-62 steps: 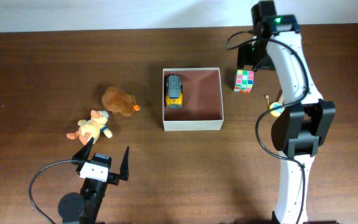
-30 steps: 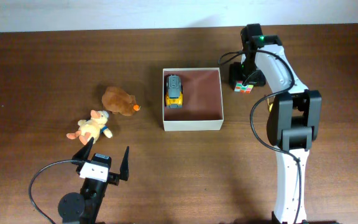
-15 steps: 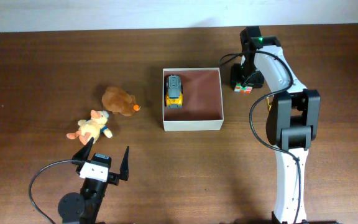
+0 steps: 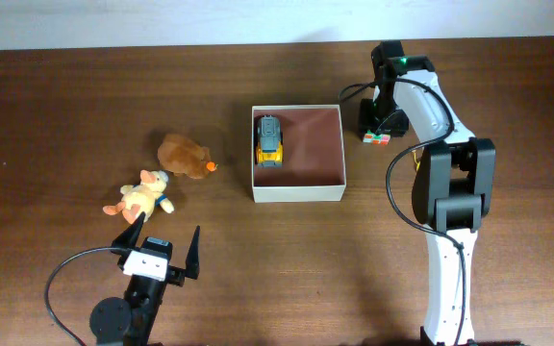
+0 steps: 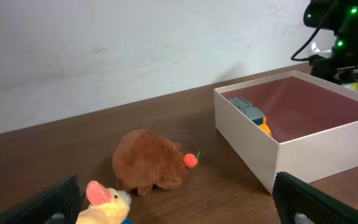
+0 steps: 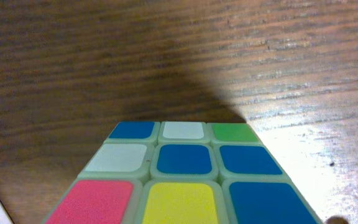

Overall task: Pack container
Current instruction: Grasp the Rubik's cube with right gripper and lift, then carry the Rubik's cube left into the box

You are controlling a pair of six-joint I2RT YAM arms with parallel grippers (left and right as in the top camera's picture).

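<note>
The container is a square white box with a pinkish-brown inside, mid-table; it also shows in the left wrist view. A yellow-and-grey toy vehicle lies in its left part. A colour cube sits on the table just right of the container. My right gripper is down over the cube and hides most of it. The cube fills the lower right wrist view, and no fingers show there. My left gripper is open and empty near the front edge.
A brown plush and a yellow plush lie left of the container. Both also show in the left wrist view, the brown plush and the yellow plush. The right arm stretches along the right side.
The right gripper swung from behind the cube down onto it over two seconds. In the last half second it barely shifted. The left arm and toys have not moved.
</note>
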